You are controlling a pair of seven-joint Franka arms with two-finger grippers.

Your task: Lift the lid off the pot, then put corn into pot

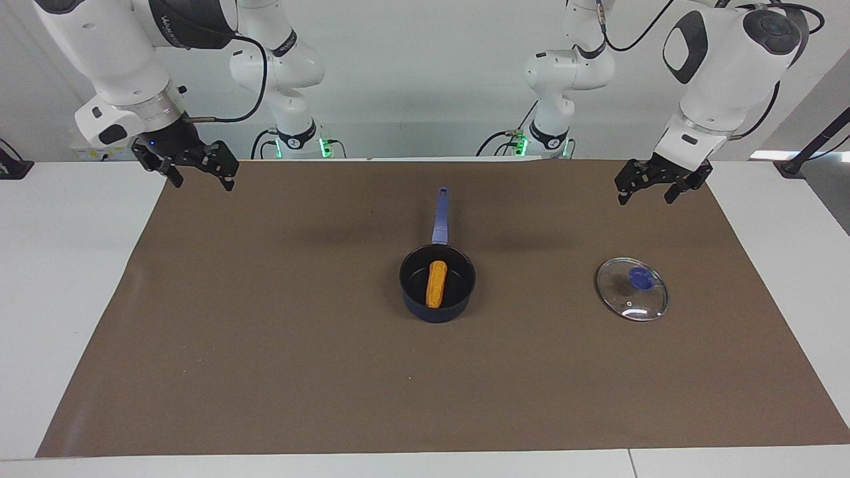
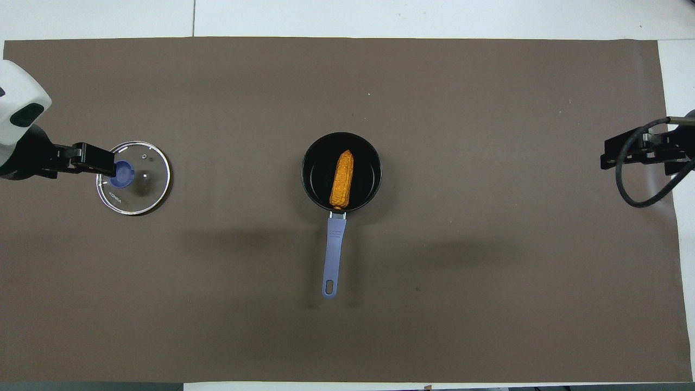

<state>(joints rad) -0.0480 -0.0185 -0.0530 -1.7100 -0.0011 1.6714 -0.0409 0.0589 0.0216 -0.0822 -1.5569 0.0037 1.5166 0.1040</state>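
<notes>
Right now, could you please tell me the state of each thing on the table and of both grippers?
lid: off the pot, flat on the mat toward the left arm's end, knob up.
pot: uncovered, upright, handle toward the robots.
corn: lying inside the pot.
left gripper: open, empty, raised above the mat.
right gripper: open, empty, raised over the mat's edge.
</notes>
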